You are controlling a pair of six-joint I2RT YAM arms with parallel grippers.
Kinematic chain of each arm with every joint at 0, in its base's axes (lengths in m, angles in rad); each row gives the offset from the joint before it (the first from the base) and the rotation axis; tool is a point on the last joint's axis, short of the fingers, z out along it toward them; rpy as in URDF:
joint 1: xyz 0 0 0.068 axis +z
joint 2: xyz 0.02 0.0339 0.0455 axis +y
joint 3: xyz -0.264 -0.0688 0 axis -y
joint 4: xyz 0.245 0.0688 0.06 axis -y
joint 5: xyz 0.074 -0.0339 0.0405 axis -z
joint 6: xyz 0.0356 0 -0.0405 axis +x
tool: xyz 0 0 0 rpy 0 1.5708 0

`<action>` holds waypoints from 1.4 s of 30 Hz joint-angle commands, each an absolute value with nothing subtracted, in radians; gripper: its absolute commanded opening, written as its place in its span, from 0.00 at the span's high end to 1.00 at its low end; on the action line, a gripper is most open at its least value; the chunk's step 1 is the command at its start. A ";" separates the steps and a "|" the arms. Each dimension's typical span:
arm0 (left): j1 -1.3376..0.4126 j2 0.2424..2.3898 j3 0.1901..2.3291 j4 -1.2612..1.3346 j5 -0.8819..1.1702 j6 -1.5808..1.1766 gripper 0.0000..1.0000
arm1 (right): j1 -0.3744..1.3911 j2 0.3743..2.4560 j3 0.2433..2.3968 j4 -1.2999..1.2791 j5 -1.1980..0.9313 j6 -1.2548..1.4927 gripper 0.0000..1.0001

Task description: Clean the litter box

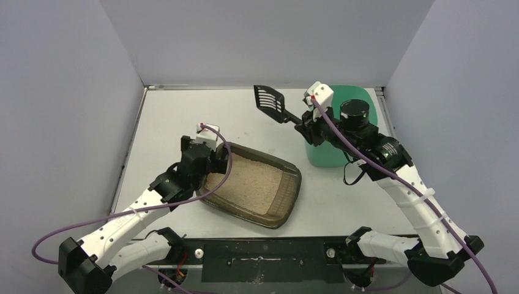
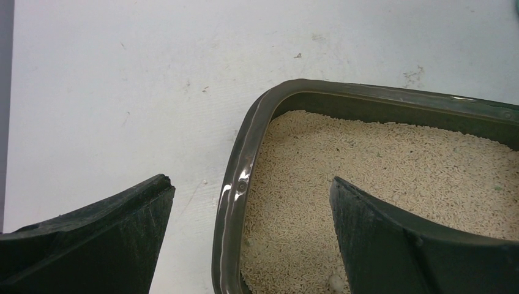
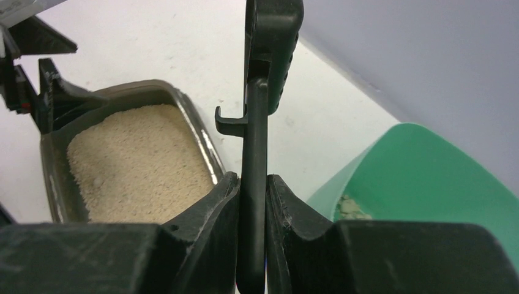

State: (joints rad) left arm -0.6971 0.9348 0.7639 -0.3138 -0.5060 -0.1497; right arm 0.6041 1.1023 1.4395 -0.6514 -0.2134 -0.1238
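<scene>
Litter box (image 1: 289,195) lies at the front middle of the table (image 1: 171,116), beige granules inside; left gripper (image 2: 249,184) stands wide astride its left-end rim, one finger over the table, the other over the granules, nothing held; farther back, right gripper (image 3: 252,184) is clamped narrow on the handle of a black slotted scoop (image 1: 270,100), raised beside the green bin (image 1: 333,154).
</scene>
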 commanded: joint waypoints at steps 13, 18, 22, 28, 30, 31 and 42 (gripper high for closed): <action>-0.668 1.060 0.801 -0.492 -0.555 -0.367 0.03 | 0.610 1.166 1.186 -0.623 -0.517 -0.006 1.00; -0.576 1.116 0.772 -0.515 -0.428 -0.450 0.06 | 0.607 1.162 1.101 -0.564 -0.607 0.019 1.00; -0.530 1.137 0.738 -0.475 -0.383 -0.478 0.09 | 0.603 1.159 1.013 -0.454 -0.660 0.096 1.00; -0.516 1.195 0.747 -0.438 -0.354 -0.500 0.15 | 0.596 1.192 0.900 -0.272 -0.709 0.264 1.00; -0.511 1.220 0.755 -0.427 -0.340 -0.501 0.20 | 0.594 1.203 0.866 -0.208 -0.713 0.316 1.00; -0.509 1.234 0.760 -0.422 -0.338 -0.502 0.22 | 0.594 1.207 0.848 -0.174 -0.705 0.342 1.00; -0.488 1.370 0.890 -0.389 -0.354 -0.480 0.65 | 0.567 1.277 0.703 0.094 -0.658 0.576 1.00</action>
State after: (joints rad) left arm -0.4923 1.3407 0.8013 -0.4728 -0.3840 -0.4465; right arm 0.5827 1.2602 0.7280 -0.1036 -0.6605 0.4622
